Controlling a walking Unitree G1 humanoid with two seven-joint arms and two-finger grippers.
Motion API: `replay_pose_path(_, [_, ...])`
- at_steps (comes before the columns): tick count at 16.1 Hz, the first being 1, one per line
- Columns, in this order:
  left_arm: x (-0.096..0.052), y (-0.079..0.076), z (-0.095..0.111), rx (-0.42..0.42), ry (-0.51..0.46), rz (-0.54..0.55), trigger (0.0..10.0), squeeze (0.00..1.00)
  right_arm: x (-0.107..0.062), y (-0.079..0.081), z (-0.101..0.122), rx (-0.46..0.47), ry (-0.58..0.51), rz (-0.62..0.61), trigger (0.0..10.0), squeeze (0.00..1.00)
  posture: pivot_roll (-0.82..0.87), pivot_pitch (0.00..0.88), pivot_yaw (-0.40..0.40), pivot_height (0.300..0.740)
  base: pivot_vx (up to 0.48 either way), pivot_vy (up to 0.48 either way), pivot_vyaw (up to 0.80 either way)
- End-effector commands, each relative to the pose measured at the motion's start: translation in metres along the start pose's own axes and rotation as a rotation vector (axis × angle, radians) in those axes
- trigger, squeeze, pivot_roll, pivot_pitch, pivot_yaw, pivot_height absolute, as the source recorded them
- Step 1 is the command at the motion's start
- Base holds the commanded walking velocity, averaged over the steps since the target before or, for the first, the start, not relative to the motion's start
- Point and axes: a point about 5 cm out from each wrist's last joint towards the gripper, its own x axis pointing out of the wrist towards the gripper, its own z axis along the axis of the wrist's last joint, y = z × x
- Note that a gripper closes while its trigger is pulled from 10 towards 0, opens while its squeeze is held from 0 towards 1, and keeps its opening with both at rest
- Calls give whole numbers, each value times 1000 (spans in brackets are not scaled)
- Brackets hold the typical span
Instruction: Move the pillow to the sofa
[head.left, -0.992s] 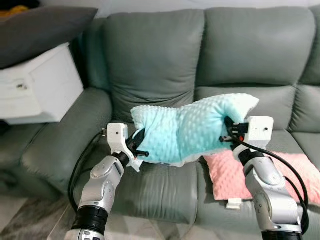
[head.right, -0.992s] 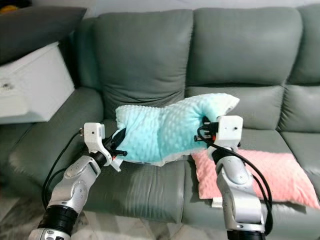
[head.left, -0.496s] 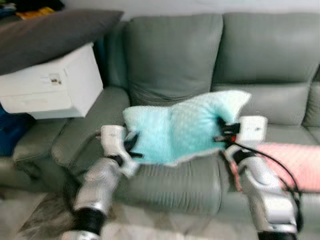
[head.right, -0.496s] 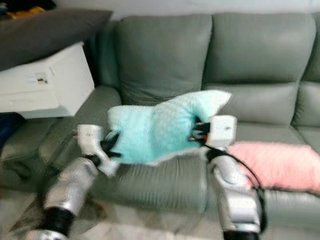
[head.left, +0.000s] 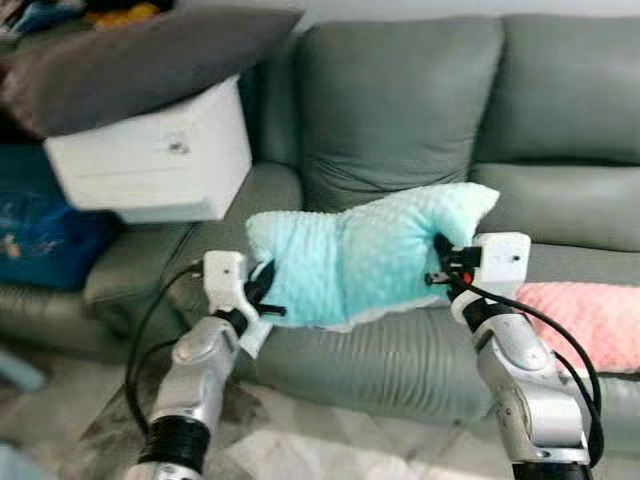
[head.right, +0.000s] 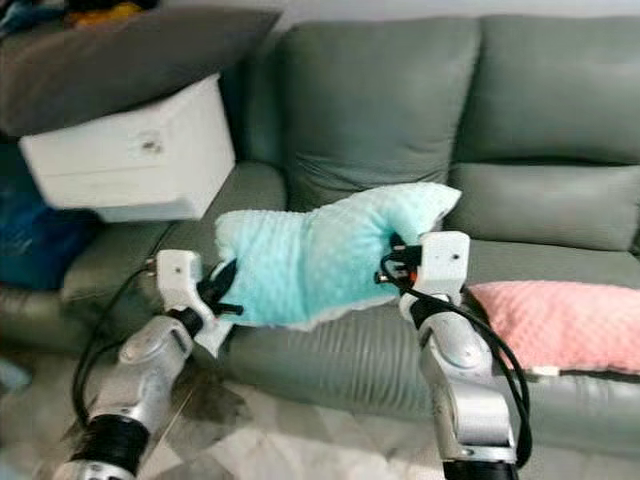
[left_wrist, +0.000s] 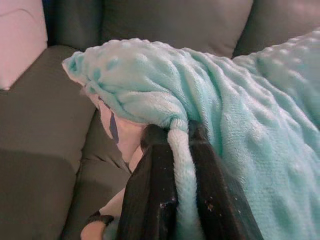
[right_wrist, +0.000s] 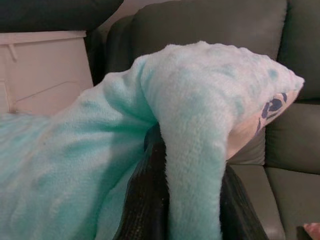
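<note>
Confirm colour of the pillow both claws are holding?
Mint-turquoise pillow, dotted plush; clearest in the left eye view.

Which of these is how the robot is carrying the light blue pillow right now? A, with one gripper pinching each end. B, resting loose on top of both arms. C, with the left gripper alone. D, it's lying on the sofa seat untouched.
A: the left gripper and right gripper each pinch one end of the light blue pillow, holding it above the sofa seat.
</note>
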Motion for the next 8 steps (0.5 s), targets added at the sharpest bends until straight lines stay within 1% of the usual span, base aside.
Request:
replay_pose_path(1, [4, -1, 8, 11, -26, -10, 10000, 0, 3, -2, 7, -10, -34, -15, 10000, 0, -211, 0, 71, 740, 0, 0, 0])
replay_pose_path(3, [4, -1, 8, 13, -26, -9, 10000, 0, 3, -2, 7, -10, -31, -21, 10000, 0, -212, 0, 70, 740, 0, 0, 0])
replay_pose_path(5, [6, -4, 6, -8, -17, -30, 10000, 0, 3, -3, 7, -10, -26, -25, 10000, 0, -214, 0, 71, 740, 0, 0, -800])
replay_pose_path(8, [5, -6, 5, -11, -14, -38, 10000, 0, 2, -2, 6, -7, -26, -23, 10000, 0, -214, 0, 70, 740, 0, 0, -800])
